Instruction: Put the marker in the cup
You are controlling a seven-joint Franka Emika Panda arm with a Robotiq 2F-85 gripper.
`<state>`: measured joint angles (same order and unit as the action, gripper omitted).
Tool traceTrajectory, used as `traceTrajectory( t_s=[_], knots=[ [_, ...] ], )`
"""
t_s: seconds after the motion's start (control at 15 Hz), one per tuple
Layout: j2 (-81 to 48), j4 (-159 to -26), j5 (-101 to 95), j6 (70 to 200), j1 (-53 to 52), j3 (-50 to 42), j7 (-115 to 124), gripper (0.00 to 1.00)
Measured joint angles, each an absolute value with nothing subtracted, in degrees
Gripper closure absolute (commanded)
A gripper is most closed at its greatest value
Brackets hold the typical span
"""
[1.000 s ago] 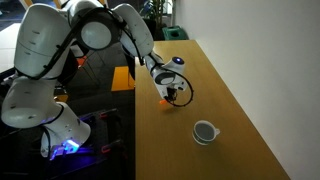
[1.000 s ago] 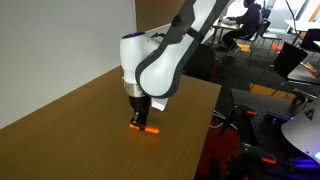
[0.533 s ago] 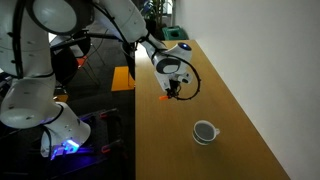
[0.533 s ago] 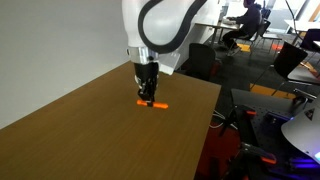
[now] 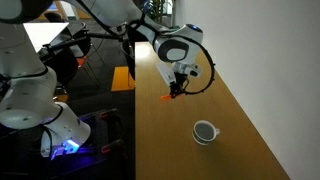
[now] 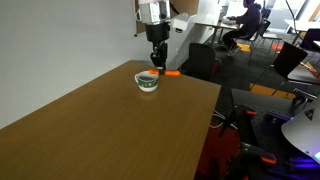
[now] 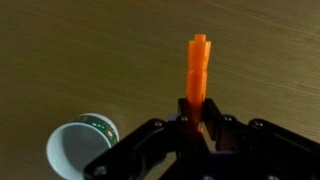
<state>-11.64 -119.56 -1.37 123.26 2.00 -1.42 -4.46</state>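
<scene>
Holding marker (image 7: 198, 70) clamped in gripper (image 7: 203, 120), above wooden table (image 5: 230, 110) — cup (image 7: 78, 148) apart at near left in wrist view; dark chair (image 6: 203, 58) beyond far table edge.

No word, brand or number can be read in any view; the only marking is a greenish band on the outer wall of the cup (image 7: 98, 124) in the wrist view, too small and blurred to make out.
</scene>
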Motion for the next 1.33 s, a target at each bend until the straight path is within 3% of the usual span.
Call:
traceTrajectory(
  t_s=[0.8, 0.87, 1.13, 1.2, 1.33],
  knots=[
    [-14.5, -119.7, -25.1, 137.2, -2.8, -5.9, 37.8, 0.95],
    [-14.9, -119.7, -27.7, 138.1, -3.6, -6.6, 42.3, 0.81],
    [-15.7, -119.4, -33.1, 139.2, -5.4, -8.4, 51.6, 0.81],
    [-15.7, -119.3, -33.1, 139.2, -5.5, -8.5, 51.7, 0.95],
    [-15.8, -119.2, -33.1, 139.2, -5.5, -8.6, 51.7, 0.95]
  ],
)
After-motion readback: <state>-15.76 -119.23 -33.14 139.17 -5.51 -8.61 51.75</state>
